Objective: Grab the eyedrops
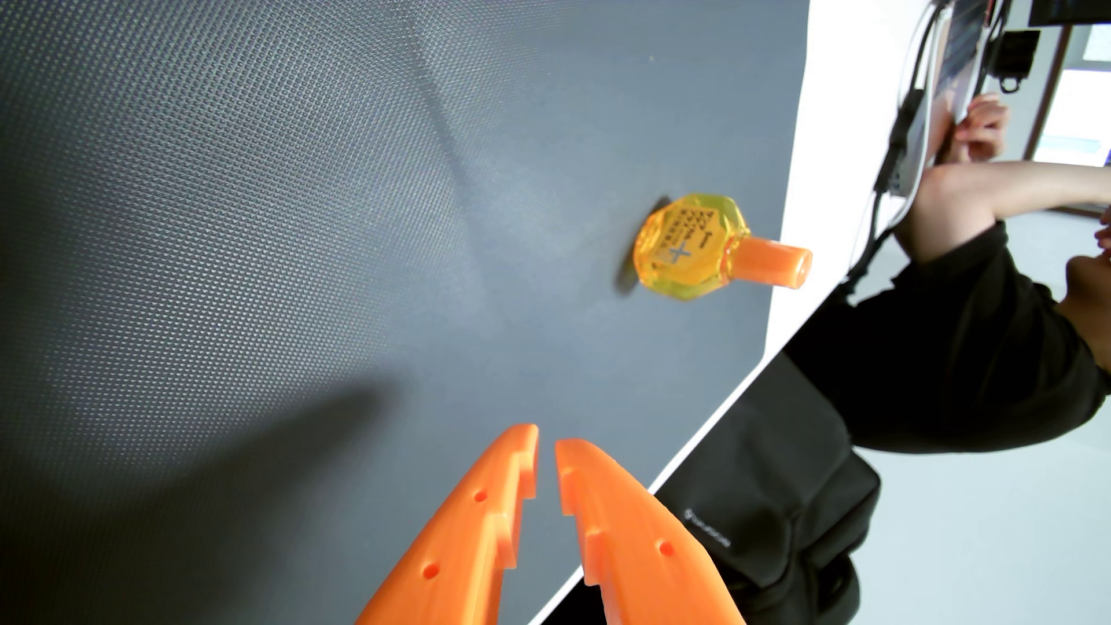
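Nearest the wrist view's lower edge: orange pincer point(546, 443), tips almost together with a narrow gap, holding nothing, raised over the dark textured mat point(240, 240) on the worktop point(841, 150). Farther out, well apart from the tips: yellow eyedrops bottle point(691, 246), orange cap point(775, 262) pointing toward the mat's right edge. Beyond the worktop: a person's arm point(992, 192), probably operating the rig.

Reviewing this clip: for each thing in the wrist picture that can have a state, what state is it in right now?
eyedrops bottle: standing on the dark mat, free of the gripper, orange cap on.
orange cap: fitted on the bottle's neck, pointing to the right of the wrist view.
gripper: empty, fingertips nearly together with a narrow gap, short of the bottle.
dark mat: flat, bearing the bottle.
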`<state>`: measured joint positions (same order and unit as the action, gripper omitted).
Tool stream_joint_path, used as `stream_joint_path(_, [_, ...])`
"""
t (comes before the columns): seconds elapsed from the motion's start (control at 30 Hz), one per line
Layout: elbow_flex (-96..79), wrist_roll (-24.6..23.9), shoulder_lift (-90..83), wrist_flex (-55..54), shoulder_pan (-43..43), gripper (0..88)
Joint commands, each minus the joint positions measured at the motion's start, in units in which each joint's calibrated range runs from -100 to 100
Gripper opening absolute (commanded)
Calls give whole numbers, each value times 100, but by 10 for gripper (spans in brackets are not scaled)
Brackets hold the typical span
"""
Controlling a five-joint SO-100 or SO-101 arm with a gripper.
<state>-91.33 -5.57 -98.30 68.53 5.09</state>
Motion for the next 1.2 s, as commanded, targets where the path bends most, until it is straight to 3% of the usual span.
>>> stream_joint_path(0.0, [16,10,-25,-81,-44,10])
stream_joint_path(0.17, [70,57,-25,-124,-44,10])
stream_joint_path(0.43, [754,848,34,-72,-69,10])
stream_joint_path(1.0, [1132,717,102,170,-27,14])
stream_joint_path(1.17, [1492,722,1019,-20,131,14])
